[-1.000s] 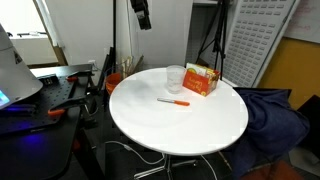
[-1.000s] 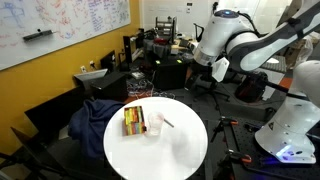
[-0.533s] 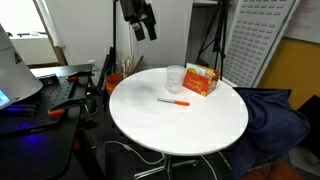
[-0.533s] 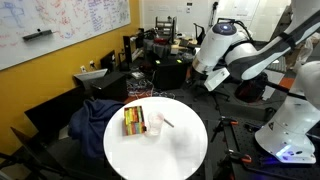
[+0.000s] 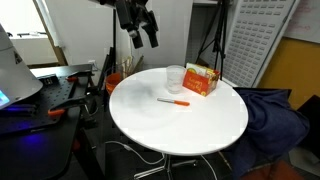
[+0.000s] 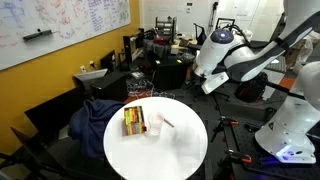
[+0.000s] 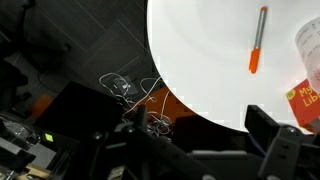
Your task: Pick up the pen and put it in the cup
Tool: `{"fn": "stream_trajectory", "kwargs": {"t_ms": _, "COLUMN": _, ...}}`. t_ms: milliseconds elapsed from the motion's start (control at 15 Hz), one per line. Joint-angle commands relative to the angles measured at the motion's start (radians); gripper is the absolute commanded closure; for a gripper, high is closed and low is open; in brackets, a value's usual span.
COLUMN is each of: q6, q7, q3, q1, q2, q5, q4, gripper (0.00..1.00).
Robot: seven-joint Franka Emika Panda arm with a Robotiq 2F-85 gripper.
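The pen [image 5: 173, 101] lies flat on the round white table [image 5: 180, 125], orange-red with a paler part; it also shows in the wrist view [image 7: 258, 40] and faintly in an exterior view [image 6: 167, 122]. The clear cup [image 5: 175, 79] stands upright beside it, next to the orange box, and shows in both exterior views [image 6: 155, 123]; its edge shows in the wrist view [image 7: 311, 45]. My gripper [image 5: 146, 34] hangs open and empty high above the table's edge, apart from the pen; it also shows in both other views [image 6: 212, 82] [image 7: 190, 140].
An orange-and-white cardboard box [image 5: 201, 79] stands on the table by the cup. Dark cloth [image 5: 270, 115] drapes a chair beside the table. A cluttered desk [image 5: 45, 95] is on the other side. Cables [image 7: 125, 90] lie on the floor below the table edge.
The arm has come down and moved toward the table; the gripper is lower now. The pen, cup and box have not moved.
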Motion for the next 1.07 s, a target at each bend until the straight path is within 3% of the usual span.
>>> {"fn": "stream_trajectory", "kwargs": {"t_ms": 0, "q6": 0.000, "q7": 0.000, "q3": 0.000, "q1": 0.000, "q2": 0.000, "q5": 0.000, "q4": 0.000, "gripper": 0.00}}
{"fn": "stream_trajectory", "kwargs": {"t_ms": 133, "q6": 0.013, "q7": 0.016, "q3": 0.002, "q1": -0.006, "q2": 0.007, "q5": -0.015, "q4": 0.006, "gripper": 0.00}}
{"fn": "stream_trajectory", "kwargs": {"t_ms": 333, "q6": 0.105, "q7": 0.139, "q3": 0.002, "q1": -0.041, "q2": 0.060, "q5": -0.108, "q4": 0.022, "gripper": 0.00}}
{"fn": "stream_trajectory", "kwargs": {"t_ms": 533, "q6": 0.192, "q7": 0.287, "q3": 0.002, "q1": -0.077, "q2": 0.104, "q5": -0.222, "q4": 0.030, "gripper": 0.00}}
{"fn": "stream_trajectory", "kwargs": {"t_ms": 1000, "q6": 0.236, "q7": 0.623, "q3": -0.012, "q1": -0.127, "q2": 0.234, "q5": -0.518, "q4": 0.080, "gripper": 0.00}}
